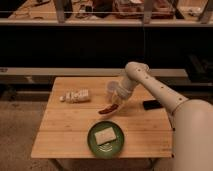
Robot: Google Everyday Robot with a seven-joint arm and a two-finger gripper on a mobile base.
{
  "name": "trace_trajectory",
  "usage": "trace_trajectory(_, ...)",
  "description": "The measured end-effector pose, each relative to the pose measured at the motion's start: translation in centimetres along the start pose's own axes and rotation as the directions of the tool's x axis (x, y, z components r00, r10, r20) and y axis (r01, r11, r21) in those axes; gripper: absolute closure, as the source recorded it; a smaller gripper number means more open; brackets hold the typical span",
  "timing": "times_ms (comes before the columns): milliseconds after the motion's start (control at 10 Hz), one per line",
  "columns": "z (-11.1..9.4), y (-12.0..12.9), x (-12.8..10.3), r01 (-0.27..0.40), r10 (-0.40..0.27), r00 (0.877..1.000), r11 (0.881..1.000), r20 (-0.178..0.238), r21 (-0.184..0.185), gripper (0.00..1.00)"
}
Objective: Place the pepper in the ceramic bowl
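I see my gripper (116, 101) at frame centre, jaws grasping the pepper (108, 109) (pale slab inside) above the table behind the ceramic bowl (93, 143).

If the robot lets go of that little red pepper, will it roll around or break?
Probably not break: the pepper, hanging at the gripper above the table, looks small and likely light. Its long, slender shape might roll a little sideways. The ceramic bowl already holds a pale slab, which could stop it.
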Motion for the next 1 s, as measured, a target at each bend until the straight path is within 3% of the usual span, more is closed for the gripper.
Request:
trace_trajectory(300,-1.9,0.3,-2.5,0.051,-0.051,0.999,0.998,0.004,0.02,1.0)
trace_trajectory(500,-2.6,1.3,-5.0,0.105,-0.106,0.994,0.994,0.005,0.012,1.0)
trace_trajectory(800,-2.4,4.5,-9.9,0.188,-0.188,0.982,0.982,-0.002,-0.034,0.98)
trace_trajectory(1000,-1.9,6.7,-12.4,0.203,-0.204,0.979,0.977,-0.005,-0.064,0.83)
